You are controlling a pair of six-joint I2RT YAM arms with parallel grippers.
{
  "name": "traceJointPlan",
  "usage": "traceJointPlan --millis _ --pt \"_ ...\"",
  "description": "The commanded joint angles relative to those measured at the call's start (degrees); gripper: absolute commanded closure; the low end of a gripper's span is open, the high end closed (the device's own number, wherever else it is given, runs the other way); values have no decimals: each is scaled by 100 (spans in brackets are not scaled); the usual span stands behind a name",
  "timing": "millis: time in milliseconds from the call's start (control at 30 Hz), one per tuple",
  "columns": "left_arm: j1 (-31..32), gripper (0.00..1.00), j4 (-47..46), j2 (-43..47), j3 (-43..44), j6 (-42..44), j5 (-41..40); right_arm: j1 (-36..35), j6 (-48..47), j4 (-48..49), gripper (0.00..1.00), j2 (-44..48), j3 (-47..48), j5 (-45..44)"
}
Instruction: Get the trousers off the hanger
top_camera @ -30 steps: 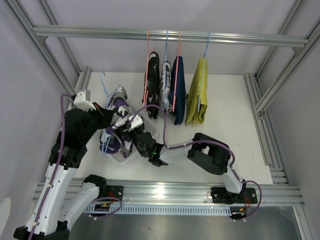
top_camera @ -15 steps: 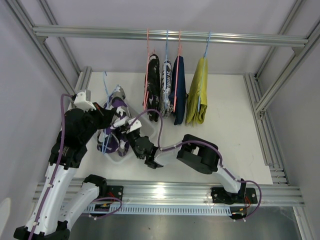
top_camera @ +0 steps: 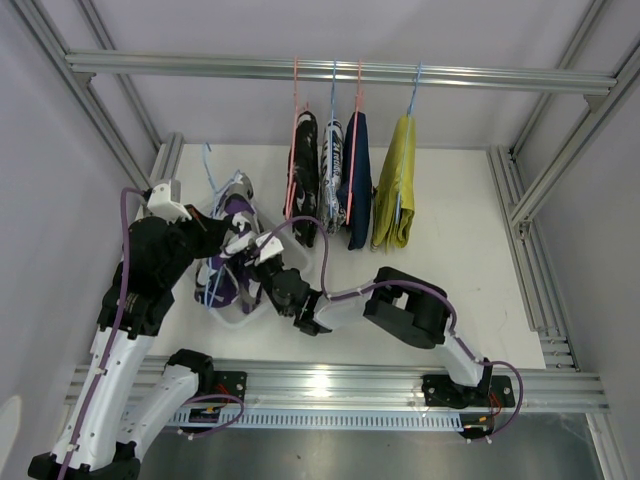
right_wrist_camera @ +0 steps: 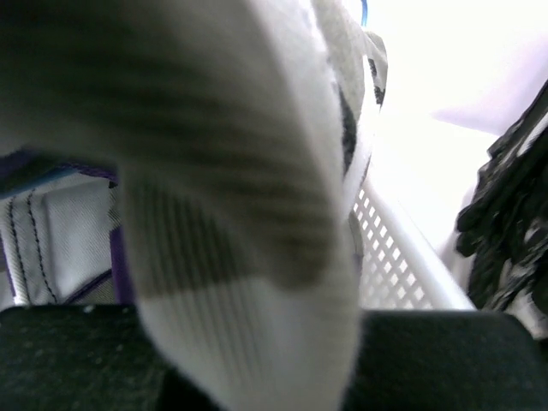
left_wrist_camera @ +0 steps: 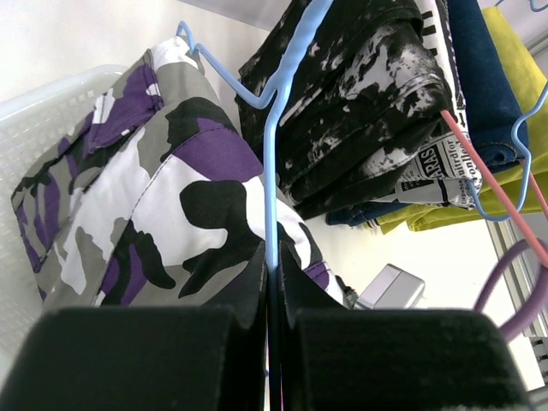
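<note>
Purple-white-black patterned trousers hang on a light blue hanger over a white lattice basket at the left. My left gripper is shut on the hanger's wire, which runs straight down between its fingers. Behind the wire lie these trousers. My right gripper reaches in from the right. A fold of the patterned cloth fills its view and passes down between its fingers, the right gripper shut on it.
Three more trousers hang on hangers from the top rail: black speckled, navy and yellow, plus a white printed pair. The basket wall stands just right of my right gripper.
My right gripper has closed in on the patterned cloth, and its arm shifted slightly at the basket. The left gripper stays clamped on the hanger wire.
</note>
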State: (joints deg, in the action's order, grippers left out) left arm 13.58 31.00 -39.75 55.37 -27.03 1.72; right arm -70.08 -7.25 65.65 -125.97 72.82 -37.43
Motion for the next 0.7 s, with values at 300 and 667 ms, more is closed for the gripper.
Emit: traceJointPlan --millis 300,667 --pt "-58 99 -551 64 140 -66 145 -32 -418 -931 100 1918 -66 52" --pt "-58 100 -534 11 140 -75 118 -198 -954 -1493 100 2331 514 -18"
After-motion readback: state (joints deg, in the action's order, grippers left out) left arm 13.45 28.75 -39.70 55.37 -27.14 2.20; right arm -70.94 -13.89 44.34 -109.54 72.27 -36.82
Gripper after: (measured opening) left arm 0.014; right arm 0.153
